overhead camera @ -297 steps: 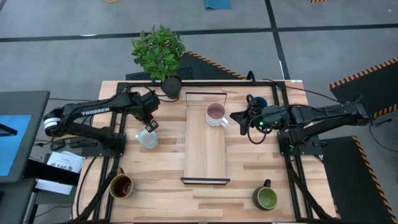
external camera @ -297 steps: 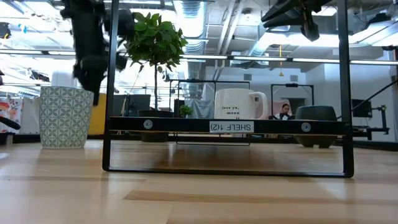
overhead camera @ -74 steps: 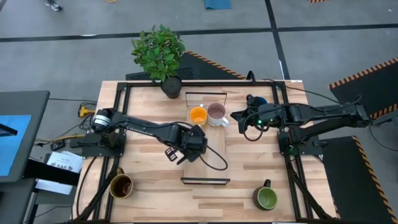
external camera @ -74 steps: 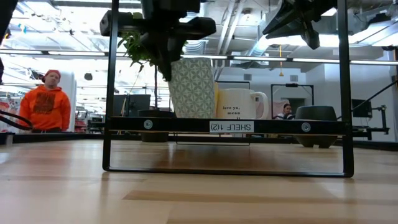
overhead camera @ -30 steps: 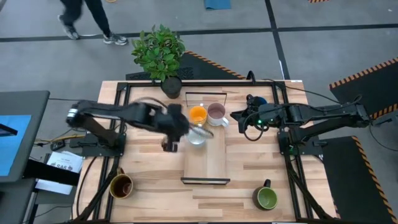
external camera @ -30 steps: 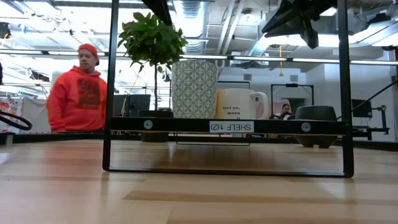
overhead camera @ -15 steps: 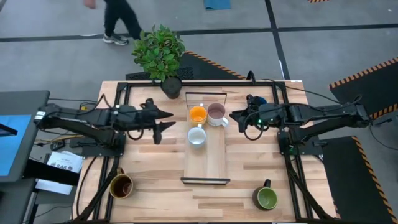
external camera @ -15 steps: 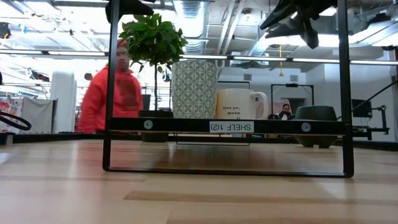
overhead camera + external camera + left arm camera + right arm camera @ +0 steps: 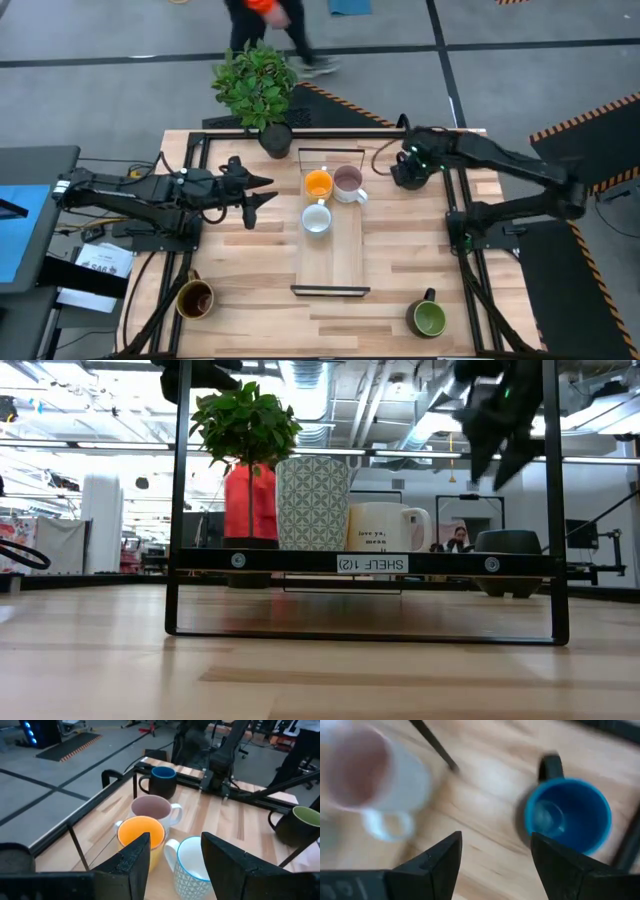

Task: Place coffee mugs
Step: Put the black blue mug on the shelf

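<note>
High view: wooden surface point(image 9: 250, 280) with a shelf point(image 9: 330, 262) at centre. On the shelf stand the orange mug point(image 9: 317, 184), the pink mug point(image 9: 347, 181) beside it, and the white mug point(image 9: 316, 219) just in front of the orange one. Left claw point(image 9: 262, 193), fingers spread and empty, hangs near the shelf's left side, apart from all three. Right claw point(image 9: 409, 168), fingers parted and empty, hovers over the far right corner and covers the blue mug there. Brown mug point(image 9: 195, 298) sits at the near left, green mug point(image 9: 427, 318) at the near right, both well apart from either claw.

Right wrist view: blue mug point(image 9: 567, 815) to the right of the gap between the fingers, pink mug point(image 9: 367, 770) blurred.

Left wrist view: blue mug point(image 9: 162, 780) stands beyond the pink one.

Low view: orange mug hidden; a patterned and a lettered mug show on the shelf.
</note>
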Robot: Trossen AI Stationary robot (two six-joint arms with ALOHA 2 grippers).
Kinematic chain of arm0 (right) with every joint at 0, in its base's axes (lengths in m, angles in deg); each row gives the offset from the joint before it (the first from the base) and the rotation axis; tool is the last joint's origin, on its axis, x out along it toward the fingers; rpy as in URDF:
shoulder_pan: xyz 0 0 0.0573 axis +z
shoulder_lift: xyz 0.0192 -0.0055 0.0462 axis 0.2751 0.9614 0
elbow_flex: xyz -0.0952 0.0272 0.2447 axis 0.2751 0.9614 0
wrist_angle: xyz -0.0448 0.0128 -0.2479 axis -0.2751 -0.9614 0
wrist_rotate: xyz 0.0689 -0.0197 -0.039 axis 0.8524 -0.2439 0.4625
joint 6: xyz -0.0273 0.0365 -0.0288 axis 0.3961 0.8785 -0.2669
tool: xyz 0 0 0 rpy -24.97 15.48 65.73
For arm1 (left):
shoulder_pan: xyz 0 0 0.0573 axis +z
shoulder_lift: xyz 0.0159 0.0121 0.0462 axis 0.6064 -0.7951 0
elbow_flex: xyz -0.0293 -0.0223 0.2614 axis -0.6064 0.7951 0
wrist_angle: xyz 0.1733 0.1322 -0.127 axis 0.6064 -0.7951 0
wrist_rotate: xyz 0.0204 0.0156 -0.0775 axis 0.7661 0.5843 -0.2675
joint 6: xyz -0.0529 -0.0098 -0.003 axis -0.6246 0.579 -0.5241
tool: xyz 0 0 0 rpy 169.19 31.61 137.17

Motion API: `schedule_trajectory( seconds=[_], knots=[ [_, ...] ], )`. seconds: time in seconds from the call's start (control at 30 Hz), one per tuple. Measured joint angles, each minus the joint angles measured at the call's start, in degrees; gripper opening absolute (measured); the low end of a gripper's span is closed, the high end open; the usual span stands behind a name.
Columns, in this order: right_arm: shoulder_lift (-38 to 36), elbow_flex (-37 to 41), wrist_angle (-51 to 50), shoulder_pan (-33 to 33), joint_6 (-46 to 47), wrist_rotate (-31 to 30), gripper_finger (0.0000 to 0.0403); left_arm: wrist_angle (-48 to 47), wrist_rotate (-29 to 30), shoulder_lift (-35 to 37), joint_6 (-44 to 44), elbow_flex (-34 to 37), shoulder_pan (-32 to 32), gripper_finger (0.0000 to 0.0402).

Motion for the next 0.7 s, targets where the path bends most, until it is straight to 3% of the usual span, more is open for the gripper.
schedule_trajectory(
  seconds=[0.2,0.53,0.7],
  knots=[
    [8.1,0.1,-1.9,-6.0,-9.7,1.6,0.0262,0.3,0.0,0.1,-0.1,0.0,0.0,0.0161],
    [19.2,0.1,0.3,-6.7,-17.1,1.6,0.0261,-0.2,-0.1,0.0,0.2,0.0,0.0,0.0161],
    [23.3,0.1,2.0,-7.9,-17.9,1.5,0.0232,-0.2,-0.1,0.0,0.2,0.0,0.0,0.0161]
  ],
)
